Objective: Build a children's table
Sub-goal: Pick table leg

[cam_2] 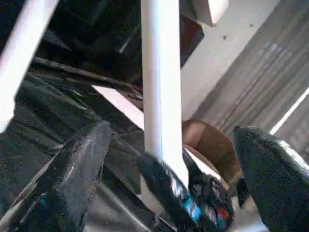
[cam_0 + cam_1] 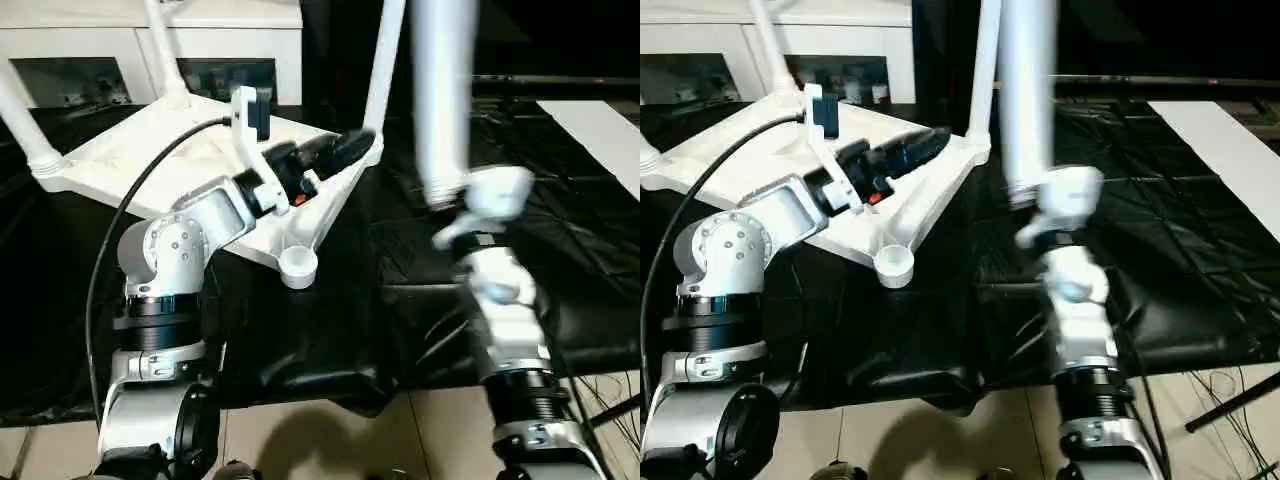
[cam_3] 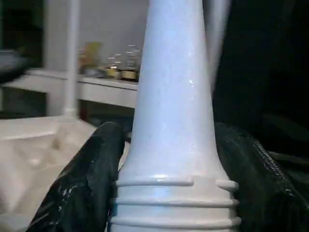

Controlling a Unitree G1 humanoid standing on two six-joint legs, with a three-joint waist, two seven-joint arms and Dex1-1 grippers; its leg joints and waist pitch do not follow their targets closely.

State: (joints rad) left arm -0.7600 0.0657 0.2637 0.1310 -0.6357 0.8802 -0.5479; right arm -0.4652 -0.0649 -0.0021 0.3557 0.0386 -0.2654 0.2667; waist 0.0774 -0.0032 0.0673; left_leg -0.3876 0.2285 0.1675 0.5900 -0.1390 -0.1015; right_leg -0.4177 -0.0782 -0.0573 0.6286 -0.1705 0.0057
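The white tabletop (image 2: 150,160) lies upside down on a black sheet. Three white legs stand in its corner sockets: one at the left (image 2: 20,120), one at the back (image 2: 165,50), one at the far right corner (image 2: 383,60). The near corner socket (image 2: 298,264) is empty. My left gripper (image 2: 342,148) is open at the base of the far right leg; in the left wrist view its fingers (image 1: 82,164) stand wide with the leg (image 1: 161,87) in my right gripper seen beyond and between them. My right gripper (image 3: 169,145) is shut on a fourth leg (image 2: 443,90), held upright by its threaded wide end, right of the tabletop.
A white cabinet with glass doors (image 2: 220,40) stands behind the tabletop. The black sheet (image 2: 420,300) covers the work area. A white board (image 2: 600,130) lies at the right. Tiled floor (image 2: 400,440) and loose cables (image 2: 610,400) are nearest me.
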